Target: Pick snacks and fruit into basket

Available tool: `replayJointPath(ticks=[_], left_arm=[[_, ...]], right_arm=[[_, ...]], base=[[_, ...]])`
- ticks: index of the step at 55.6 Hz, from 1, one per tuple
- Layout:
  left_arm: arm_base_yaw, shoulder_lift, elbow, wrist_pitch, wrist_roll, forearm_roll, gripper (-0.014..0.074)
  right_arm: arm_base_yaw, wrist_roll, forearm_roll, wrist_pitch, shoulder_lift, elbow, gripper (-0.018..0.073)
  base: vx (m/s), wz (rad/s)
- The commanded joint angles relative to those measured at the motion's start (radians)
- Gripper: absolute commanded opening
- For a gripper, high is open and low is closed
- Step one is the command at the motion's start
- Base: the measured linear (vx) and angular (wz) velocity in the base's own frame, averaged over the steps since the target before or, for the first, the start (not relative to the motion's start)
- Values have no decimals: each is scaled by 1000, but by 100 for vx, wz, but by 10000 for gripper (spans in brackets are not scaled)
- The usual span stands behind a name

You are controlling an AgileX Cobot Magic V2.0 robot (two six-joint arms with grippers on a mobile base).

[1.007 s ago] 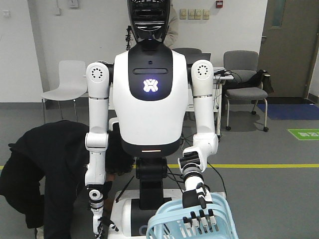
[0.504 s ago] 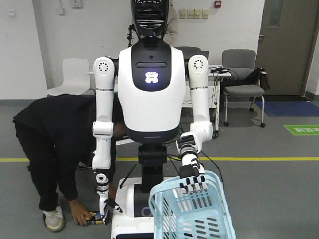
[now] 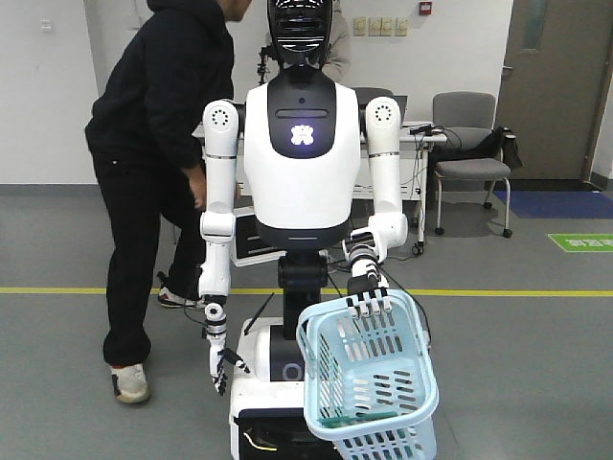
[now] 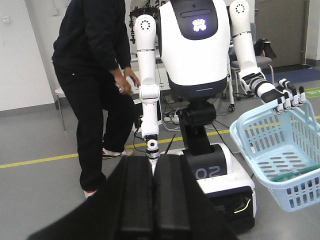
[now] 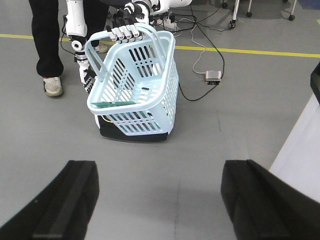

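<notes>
Robot's wrists, seen from its own cameras: the left gripper point(image 4: 153, 161) is a pair of matte black fingers point(image 4: 135, 200), long flat-topped bars with raised edges that flare into a broad black base at the near edge. The right gripper point(image 5: 160, 167) shows two blunt, slab-sided black wedges with softly rounded tips. Both have a dull, unglossy finish.

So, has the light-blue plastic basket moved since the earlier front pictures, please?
Yes, upward: the light-blue plastic basket now reaches the yellow floor line, which earlier lay well above it.
</notes>
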Motion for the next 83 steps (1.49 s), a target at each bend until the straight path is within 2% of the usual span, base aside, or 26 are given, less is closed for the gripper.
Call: replayJointPath(ticks=[1,39,83], left_arm=[[-1,4,-25,-81,-6,-1,-8],[-1,4,-25,-81,-6,-1,-8],[-1,4,-25,-82,-6,-1,-8]], right_arm=[[-6,-8,-3,-82,3,-29,564],[-6,-8,-3,-52,3,-29,564],[-1,-8,-3,-53,1,-29,564]], base=[[-26,4],[-21,6],[-5,30]])
